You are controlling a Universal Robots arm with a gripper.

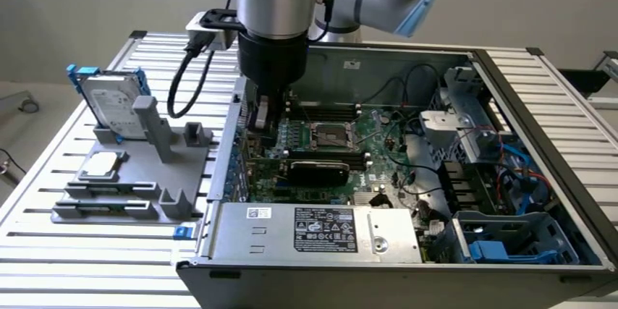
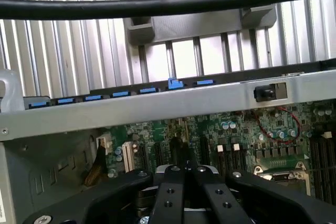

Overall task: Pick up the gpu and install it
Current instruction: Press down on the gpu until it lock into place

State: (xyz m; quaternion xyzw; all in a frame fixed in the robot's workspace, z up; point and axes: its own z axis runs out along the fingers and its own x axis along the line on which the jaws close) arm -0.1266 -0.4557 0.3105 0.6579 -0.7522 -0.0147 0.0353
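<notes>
Leftmost on the slatted table sits a grey fixture [image 1: 116, 193] holding the silver hard drive [image 1: 108, 100] in its blue frame and a small square processor chip [image 1: 103, 166]; its two upright posts stand bare. Right of it, inside the open computer case [image 1: 540, 99], the gripper [image 1: 263, 127] hangs low over the far-left part of the motherboard [image 1: 386, 142], jaws clenched together with nothing visibly between them. Just near and right of it, apart from the fingers, the gpu [image 1: 319, 172] appears to stand upright on the board, black shroud facing the near side. I judge the install step to be at its end; whether the card is fully seated cannot be told, and any further press would call for a straight downward push along its top edge. The power supply [image 1: 242, 236] carries a black label [image 1: 325, 230] and a small white sticker [image 1: 259, 213]; their print is unreadable.
</notes>
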